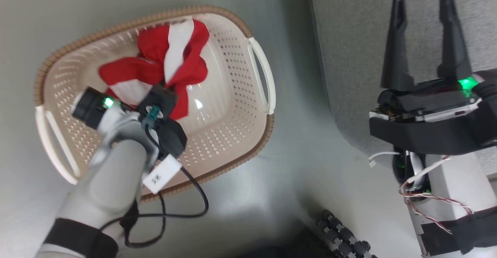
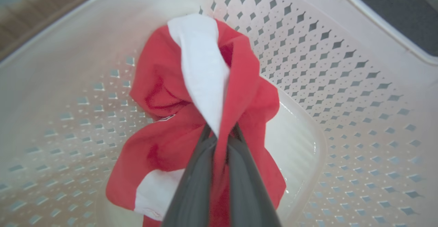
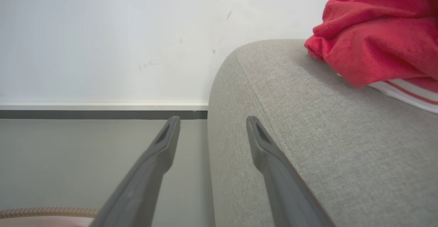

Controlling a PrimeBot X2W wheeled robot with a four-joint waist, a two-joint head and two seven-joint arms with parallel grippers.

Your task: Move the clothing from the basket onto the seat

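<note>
Grasp looks done: left gripper (image 2: 222,132) is clamped shut on the red clothing (image 2: 160,93) in the basket (image 2: 342,83) below it, so next it should lift and carry rightward to the seat (image 1: 349,36)

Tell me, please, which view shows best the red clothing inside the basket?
The left wrist view: the clothing lies close and central, the left gripper shut on a fold. The head view shows it partly behind that gripper's wrist. The right wrist view shows another red garment, on the seat.
</note>
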